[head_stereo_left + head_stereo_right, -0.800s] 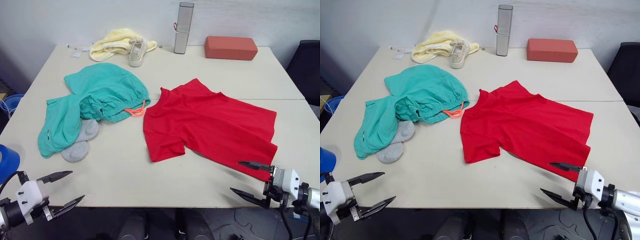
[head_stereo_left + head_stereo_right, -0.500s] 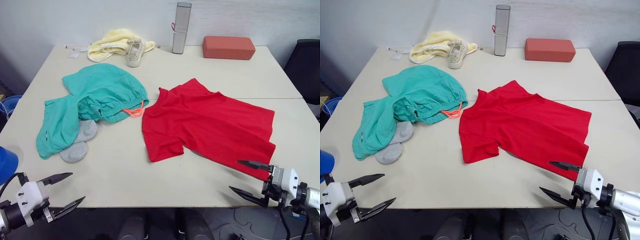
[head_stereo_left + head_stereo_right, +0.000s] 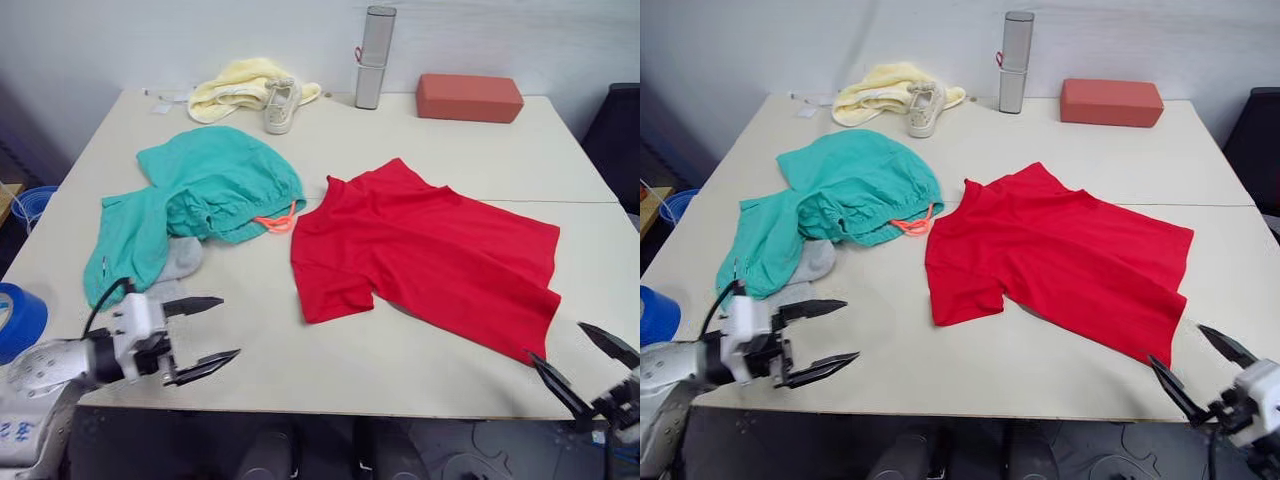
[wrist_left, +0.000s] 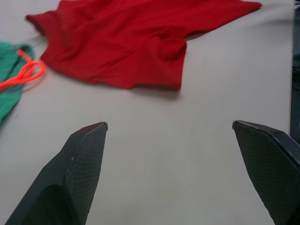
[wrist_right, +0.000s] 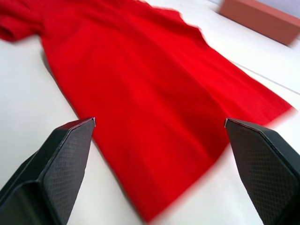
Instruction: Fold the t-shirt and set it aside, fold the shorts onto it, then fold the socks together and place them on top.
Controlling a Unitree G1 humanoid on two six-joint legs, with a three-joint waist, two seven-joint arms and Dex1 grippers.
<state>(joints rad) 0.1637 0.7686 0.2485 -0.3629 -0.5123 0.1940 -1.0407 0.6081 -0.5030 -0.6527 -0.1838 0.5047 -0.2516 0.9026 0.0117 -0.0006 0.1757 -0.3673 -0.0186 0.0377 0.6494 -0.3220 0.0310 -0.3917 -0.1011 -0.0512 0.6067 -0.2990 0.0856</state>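
Now the left claw [image 3: 200, 330] hangs spread apart and empty over the counter [image 3: 400, 130], facing the near sleeve of the t-shirt [image 3: 430, 255], likely lining up a first fold; the right claw [image 3: 585, 365], also apart, waits off the hem corner. Shorts [image 3: 190, 205] lie crumpled on the socks [image 3: 180, 262], untouched. No containers hold anything

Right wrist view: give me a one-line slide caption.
Open right gripper poised over the flat red t-shirt.
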